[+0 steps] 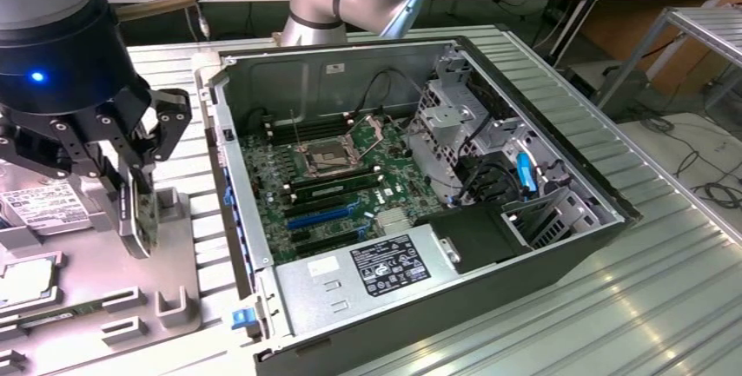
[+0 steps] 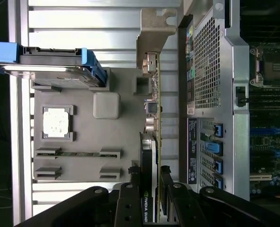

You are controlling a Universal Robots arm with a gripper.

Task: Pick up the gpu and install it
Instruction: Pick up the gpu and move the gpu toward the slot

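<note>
The robot arm's tool [image 1: 125, 176] is clamped on the gpu [image 1: 139, 220], pinching the card across its two flat faces. The card hangs upright over the grey parts tray [image 1: 104, 306], just beside the open computer case [image 1: 579, 246] on the ribbed metal tabletop [image 1: 661, 306]. Whether its lower edge has cleared the tray cannot be told.

From the wrist, the gpu [image 2: 155, 142] appears edge-on between the tool's [image 2: 149, 182] dark fingers [image 2: 129, 196]. It shows as a thin green board with a black cooler block on one face and a folded silver bracket at the far end. White lettering on the black part shows near the grip.

By its look the card is light and stiff, easily carried in a two-sided pinch. It is also probably fragile, since its bare circuitry and connector edge would not tolerate scraping or twisting. The black block and the board's plain faces look like the safest places to hold it, and that is where the tool has it. A flat card held this way could pivot if knocked.

A hard drive [image 2: 50, 64] in blue rails, a processor chip [image 2: 57, 122] and a memory stick [image 2: 78, 153] lie on the tray. The motherboard [image 1: 347, 176] sits exposed inside the case.
</note>
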